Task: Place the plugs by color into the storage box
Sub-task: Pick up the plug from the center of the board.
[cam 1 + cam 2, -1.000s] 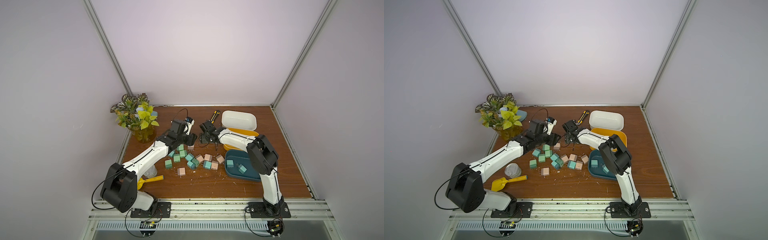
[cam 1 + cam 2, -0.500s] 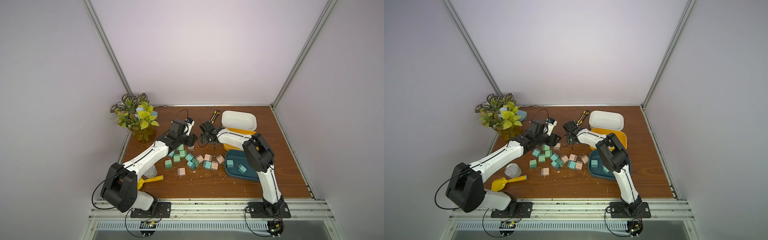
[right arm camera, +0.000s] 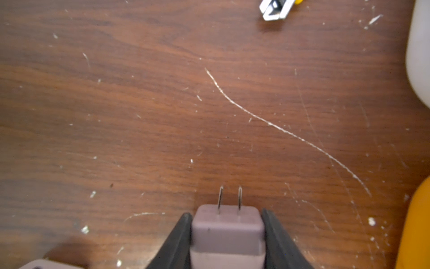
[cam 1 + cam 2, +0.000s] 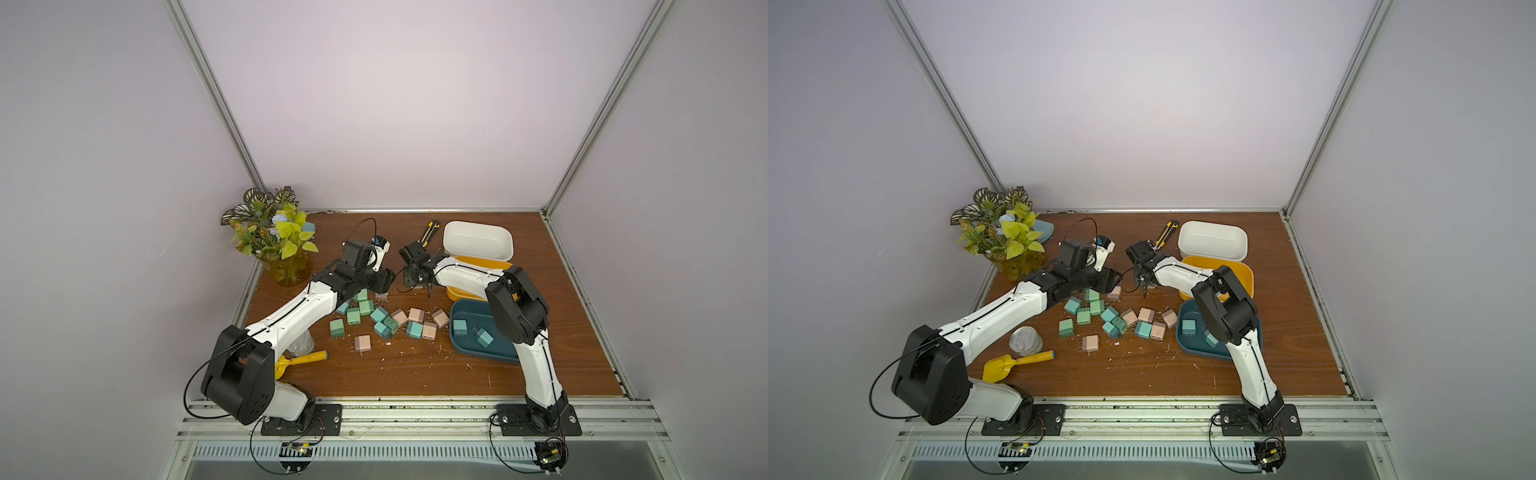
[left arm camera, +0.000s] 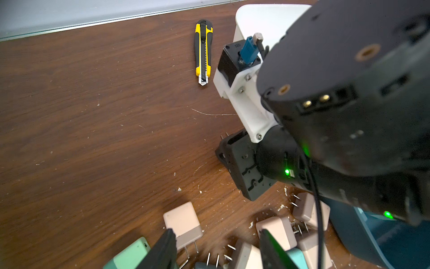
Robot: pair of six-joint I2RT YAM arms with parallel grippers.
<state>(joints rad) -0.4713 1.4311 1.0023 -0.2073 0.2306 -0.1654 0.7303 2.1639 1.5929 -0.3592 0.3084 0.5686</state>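
My right gripper [image 3: 225,213] just clamped a pale pink plastic cube plug [image 3: 226,235]. Boxing next, I reckon; left gripper [image 5: 216,231] part-open, empty.

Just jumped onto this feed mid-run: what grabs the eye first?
A jumble of teal, mint and pink plugs litters the middle of the wooden table. Just beyond it, the right jaws are shut on a pale pink plug, its prongs pointing outward. Beside the right arm, a dark teal tray holds two teal plugs.
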